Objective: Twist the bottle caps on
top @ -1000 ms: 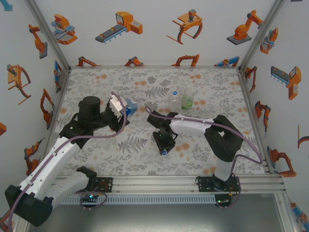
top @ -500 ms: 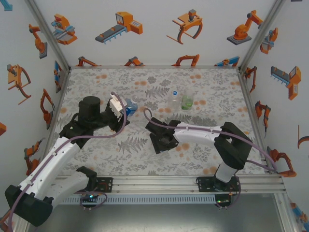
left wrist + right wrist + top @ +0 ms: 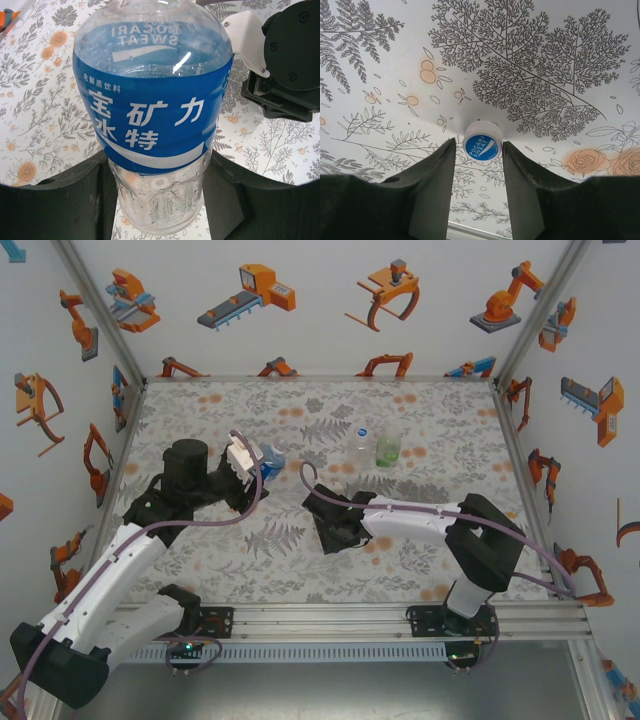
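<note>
My left gripper (image 3: pixel 160 200) is shut on the blue-labelled bottle (image 3: pixel 152 110), gripping its clear lower body from both sides. In the top view that bottle (image 3: pixel 268 458) stands left of centre, held by the left gripper (image 3: pixel 255 468). A small white cap with a blue printed top (image 3: pixel 482 147) lies on the table between the fingers of my right gripper (image 3: pixel 479 145). The jaws straddle it, with a narrow gap on the left side. From above, the right gripper (image 3: pixel 342 538) is low over the table's middle. The colourless bottle (image 3: pixel 361 447) and the green-tinted bottle (image 3: pixel 388 448) stand behind it.
The right arm's black and white links (image 3: pixel 285 60) sit close to the right of the held bottle. The floral table cover (image 3: pixel 250 540) runs to an aluminium rail (image 3: pixel 330 615) at the near edge. Walls close in the left, right and back.
The right arm's elbow swung right and down, and its gripper now hides the cap, which had shown at its tip a second ago. The left arm and its bottle stayed put.
</note>
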You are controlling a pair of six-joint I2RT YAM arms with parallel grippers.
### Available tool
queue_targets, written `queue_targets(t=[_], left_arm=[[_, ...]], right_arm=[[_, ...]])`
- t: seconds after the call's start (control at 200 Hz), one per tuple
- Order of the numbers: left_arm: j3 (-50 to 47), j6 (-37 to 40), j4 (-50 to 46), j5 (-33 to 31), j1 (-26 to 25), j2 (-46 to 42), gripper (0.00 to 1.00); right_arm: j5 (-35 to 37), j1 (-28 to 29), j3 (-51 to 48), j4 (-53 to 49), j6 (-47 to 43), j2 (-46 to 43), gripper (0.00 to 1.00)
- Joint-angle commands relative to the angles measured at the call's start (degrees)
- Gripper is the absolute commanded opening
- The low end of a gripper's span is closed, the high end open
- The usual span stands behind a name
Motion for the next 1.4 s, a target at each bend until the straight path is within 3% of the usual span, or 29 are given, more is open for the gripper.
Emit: queue_targets(t=[0.0,0.716,1.107,1.397], left_arm=[[0.23,0.75,1.30,1.11,0.30,-0.48,0.00],[0.14,0.93,1.38,1.20,0.26,-0.27,0.00],[0.05,1.05,1.37,1.68,0.28,-0.21,0.00],[-0.82,4.50,1.49,7.46,-0.17,-0.05,0.00]], right_arm=[[1.92,0.37,-0.66,0.61,0.97,-0.82,0.40],[1.45,0.34,0.14,0.10,0.70,1.18,0.40],[1.96,0.27,-0.33,0.53,0.53,0.69,0.31],[1.42,-1.26,0.30,-0.27,-4.42,-7.56,0.27]])
